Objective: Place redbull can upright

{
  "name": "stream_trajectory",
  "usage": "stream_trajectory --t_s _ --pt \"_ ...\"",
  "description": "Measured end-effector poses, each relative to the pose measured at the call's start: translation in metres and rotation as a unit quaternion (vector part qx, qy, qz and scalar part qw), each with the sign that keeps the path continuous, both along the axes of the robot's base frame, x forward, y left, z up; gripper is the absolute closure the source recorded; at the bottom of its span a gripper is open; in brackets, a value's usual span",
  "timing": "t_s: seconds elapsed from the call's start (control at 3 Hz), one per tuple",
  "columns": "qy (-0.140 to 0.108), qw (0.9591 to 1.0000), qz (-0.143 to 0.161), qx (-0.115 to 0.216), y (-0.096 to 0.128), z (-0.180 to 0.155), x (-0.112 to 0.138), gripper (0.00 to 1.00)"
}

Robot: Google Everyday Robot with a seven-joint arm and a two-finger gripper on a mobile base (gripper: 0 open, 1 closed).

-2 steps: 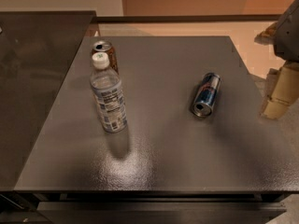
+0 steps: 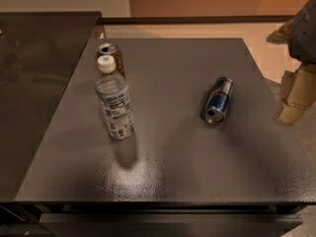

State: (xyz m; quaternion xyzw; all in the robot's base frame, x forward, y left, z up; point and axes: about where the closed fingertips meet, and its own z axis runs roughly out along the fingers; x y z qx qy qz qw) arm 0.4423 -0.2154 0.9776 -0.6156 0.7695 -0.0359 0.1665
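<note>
The redbull can point(image 2: 217, 100) lies on its side on the dark grey table point(image 2: 177, 152), right of the middle, with its silver top pointing toward the front. My gripper point(image 2: 295, 98) hangs at the right edge of the view, beyond the table's right edge and well to the right of the can, not touching it. Only part of the gripper shows; the rest is cut off by the picture's edge.
A clear water bottle point(image 2: 114, 102) with a white cap stands upright on the left part of the table. A brown can point(image 2: 110, 56) stands just behind it. A dark counter point(image 2: 39, 73) adjoins the table on the left.
</note>
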Motion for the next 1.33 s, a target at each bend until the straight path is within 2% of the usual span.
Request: stream_trajectory --t_s 0.33,0.67,1.0,1.33 --pt "-0.006 0.9987 0.049 -0.009 0.007 -0.006 0.011 0.00" --pt "-0.008 0.9929 0.116 -0.024 0.018 -0.014 0.021 0.00" --pt "-0.013 0.9838 0.176 -0.032 0.029 -0.022 0.029 0.00" --pt "-0.026 0.9696 0.241 -0.034 0.041 -0.032 0.039 0.00"
